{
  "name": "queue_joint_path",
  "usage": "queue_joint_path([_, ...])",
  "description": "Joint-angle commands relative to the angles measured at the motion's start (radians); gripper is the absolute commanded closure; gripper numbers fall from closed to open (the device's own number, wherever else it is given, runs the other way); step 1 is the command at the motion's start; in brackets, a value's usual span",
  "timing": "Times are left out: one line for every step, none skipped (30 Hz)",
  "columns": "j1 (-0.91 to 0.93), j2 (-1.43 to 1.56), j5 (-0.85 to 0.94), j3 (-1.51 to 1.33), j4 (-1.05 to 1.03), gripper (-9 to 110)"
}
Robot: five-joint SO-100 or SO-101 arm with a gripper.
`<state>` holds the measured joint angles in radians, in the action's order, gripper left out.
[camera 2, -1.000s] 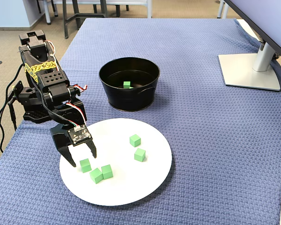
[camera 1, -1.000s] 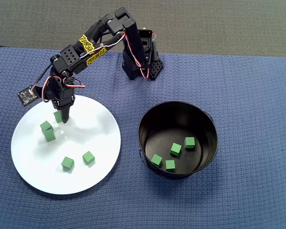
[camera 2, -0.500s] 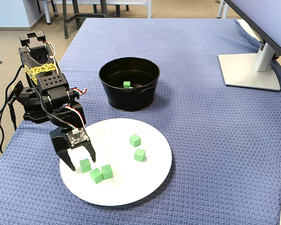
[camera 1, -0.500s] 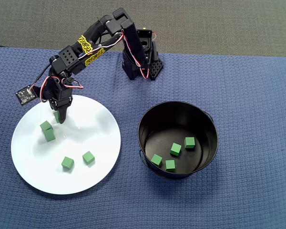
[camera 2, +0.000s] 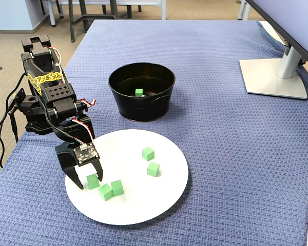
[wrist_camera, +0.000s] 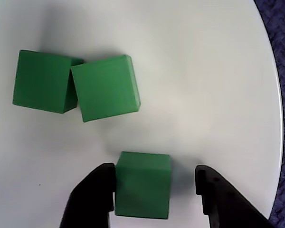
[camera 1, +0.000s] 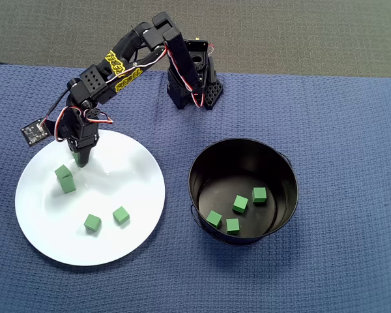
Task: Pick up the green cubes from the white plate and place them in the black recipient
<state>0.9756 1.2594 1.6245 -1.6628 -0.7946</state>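
The main risk was an off-centre grip: in the wrist view the hand (wrist_camera: 154, 187) stood with its fingers apart around one green cube (wrist_camera: 142, 184), the left finger (wrist_camera: 97, 192) touching or all but touching the cube's side while the right finger (wrist_camera: 218, 197) stood clear of it with bare plate between. Closing from there would likely shove the cube sideways across the smooth white plate (camera 1: 140, 215) before both fingers bore on it, and it might twist or squirt free. Two more green cubes (wrist_camera: 73, 85) lay touching each other just beyond it; any forward drift of the hand could knock them. The arm reached from its base at the worktop's far edge, in the overhead view, out to the plate's far rim near the left end, wrist bent steeply down, fingertips seemingly at plate level, though the overhead view hid the contact. Two other cubes (camera 1: 106, 219) sat nearer the plate's near side, and four cubes (camera 1: 236, 213) already lay in the black pot (camera 1: 199, 163), which stood well apart to the right.
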Motion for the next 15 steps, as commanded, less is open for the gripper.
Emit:
queue_joint_path([-0.017, 0.011, -0.017, 0.012, 0.025, 98])
queue_joint_path([-0.018, 0.011, -0.017, 0.012, 0.025, 98])
queue_joint_path([-0.018, 0.011, -0.017, 0.012, 0.025, 98])
queue_joint_path([-0.018, 0.011, -0.018, 0.012, 0.025, 98])
queue_joint_path([-0.018, 0.011, -0.021, 0.012, 0.026, 98])
queue_joint_path([-0.020, 0.011, -0.023, 0.012, 0.026, 98])
queue_joint_path([-0.020, 0.011, -0.026, 0.012, 0.026, 99])
queue_joint_path([-0.021, 0.011, -0.028, 0.012, 0.026, 101])
queue_joint_path([-0.021, 0.011, -0.029, 0.012, 0.026, 101])
queue_joint_path([-0.021, 0.011, -0.029, 0.012, 0.026, 101])
queue_joint_path([-0.021, 0.011, -0.029, 0.011, 0.028, 101])
queue_joint_path([-0.021, 0.011, -0.031, 0.011, 0.028, 101])
queue_joint_path([-0.023, 0.011, -0.037, 0.011, 0.028, 101])
queue_joint_path([-0.023, 0.012, -0.051, 0.012, 0.028, 101])
queue_joint_path([-0.026, 0.021, -0.069, 0.012, 0.028, 101])
